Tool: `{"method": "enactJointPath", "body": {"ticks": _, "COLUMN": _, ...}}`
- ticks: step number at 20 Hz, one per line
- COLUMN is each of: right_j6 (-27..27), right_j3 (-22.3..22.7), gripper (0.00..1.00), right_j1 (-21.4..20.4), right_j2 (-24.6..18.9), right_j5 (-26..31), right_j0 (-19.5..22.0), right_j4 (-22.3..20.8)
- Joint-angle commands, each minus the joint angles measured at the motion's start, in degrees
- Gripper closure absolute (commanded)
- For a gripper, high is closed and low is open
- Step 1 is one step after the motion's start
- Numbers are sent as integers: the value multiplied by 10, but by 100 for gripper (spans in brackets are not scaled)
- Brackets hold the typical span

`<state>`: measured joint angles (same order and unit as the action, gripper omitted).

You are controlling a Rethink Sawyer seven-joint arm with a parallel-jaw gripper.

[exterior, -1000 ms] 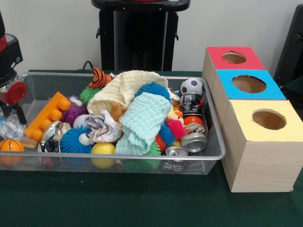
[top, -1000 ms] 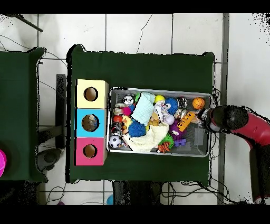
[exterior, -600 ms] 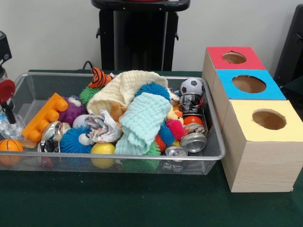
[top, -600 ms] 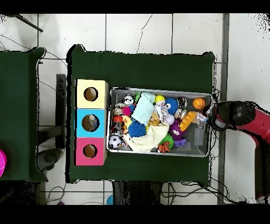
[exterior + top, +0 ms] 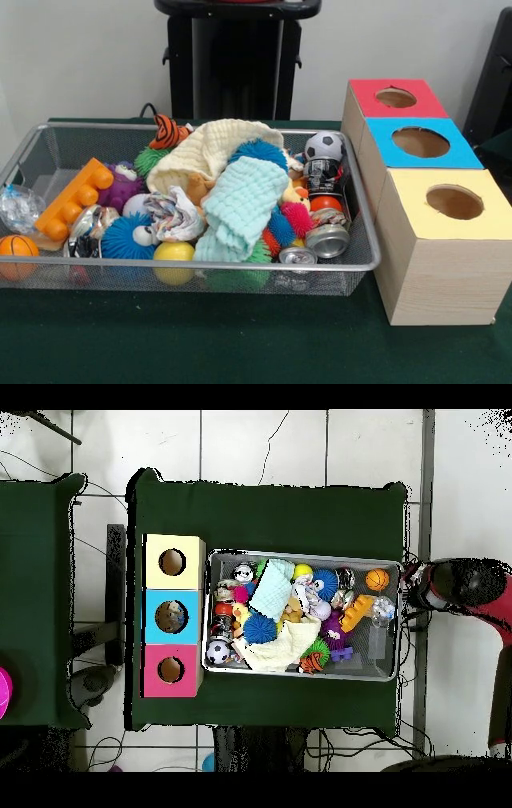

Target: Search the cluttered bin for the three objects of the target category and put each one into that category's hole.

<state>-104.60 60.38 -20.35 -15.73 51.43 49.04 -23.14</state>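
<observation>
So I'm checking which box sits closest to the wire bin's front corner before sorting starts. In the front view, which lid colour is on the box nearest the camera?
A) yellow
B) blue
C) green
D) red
A: the yellow-topped box stands nearest the camera, beside the bin, with the blue-topped box behind it and the red-topped box farthest back.

I have drawn my arm (image 5: 470, 589) back past the end of the wire bin (image 5: 200, 264), off the table's edge; it has left the front view entirely, uncovering the crumpled clear plastic (image 5: 18, 210) there.
</observation>
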Motion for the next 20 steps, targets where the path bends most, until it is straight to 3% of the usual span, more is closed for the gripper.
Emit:
{"method": "enactJointPath", "body": {"ticks": 1, "right_j6": 64, "right_j3": -18, "gripper": 0, "right_j1": 52, "right_j2": -34, "right_j5": 3, "right_j0": -18, "right_j4": -7}}
{"method": "enactJointPath", "body": {"ticks": 9, "right_j6": 29, "right_j3": 82, "gripper": 0, "right_j1": 14, "right_j2": -17, "right_j5": -52, "right_j0": -16, "right_j4": -5}}
{"method": "enactJointPath", "body": {"ticks": 20, "right_j6": 27, "right_j3": 110, "gripper": 0, "right_j1": 0, "right_j2": -11, "right_j5": -61, "right_j0": -22, "right_j4": -5}}
